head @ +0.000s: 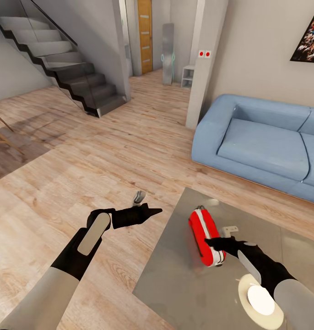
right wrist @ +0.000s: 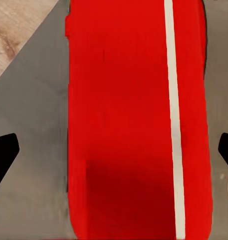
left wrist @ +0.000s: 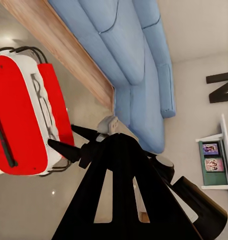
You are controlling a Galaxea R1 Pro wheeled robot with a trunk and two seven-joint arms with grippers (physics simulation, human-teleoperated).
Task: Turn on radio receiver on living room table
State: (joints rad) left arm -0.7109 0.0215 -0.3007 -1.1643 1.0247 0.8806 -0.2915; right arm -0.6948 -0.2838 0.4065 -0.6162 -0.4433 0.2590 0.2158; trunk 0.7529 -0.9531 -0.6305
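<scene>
The red radio [head: 203, 236] with a white stripe lies on the low glossy grey-beige table [head: 175, 279] in the living room. My right gripper [head: 217, 243] is over the radio's near end, touching or almost touching its top. In the right wrist view the radio [right wrist: 128, 120] lies between the two black fingertips [right wrist: 4, 155], which stand far apart; the gripper [right wrist: 114, 155] is open. My left gripper [head: 154, 211] hangs shut over the wood floor just left of the table, pointing at the radio. The left wrist view shows the radio [left wrist: 19, 115] and the right gripper [left wrist: 71, 139] at it.
A pale-blue sofa [head: 262, 146] stands behind the table. A round white object [head: 260, 300] and a small pale piece [head: 230, 228] lie on the table near my right arm. A small grey item [head: 138, 197] is on the floor. Stairs [head: 61, 59] rise at the far left.
</scene>
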